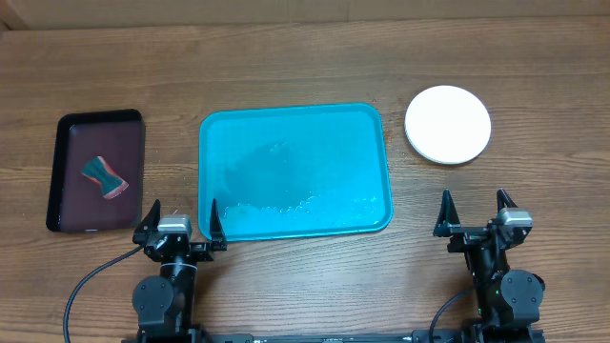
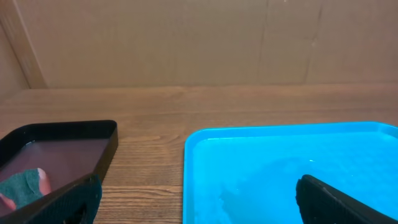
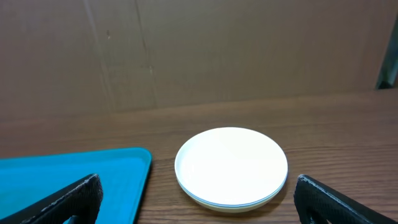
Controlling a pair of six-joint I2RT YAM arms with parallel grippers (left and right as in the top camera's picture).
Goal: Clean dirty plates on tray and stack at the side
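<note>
We find the plates (image 1: 448, 125), white on top, stacked on the bench (image 1: 305, 57) right of the bare teal tray (image 1: 294, 171), straight ahead of our right tool (image 1: 474, 211), well off from the left tool (image 1: 183, 217); both gape wide, empty.

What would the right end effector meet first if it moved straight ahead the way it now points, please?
Most likely the plate stack, white on top, centred ahead of the open right end effector; only table lies between, though relative height is unclear.
</note>
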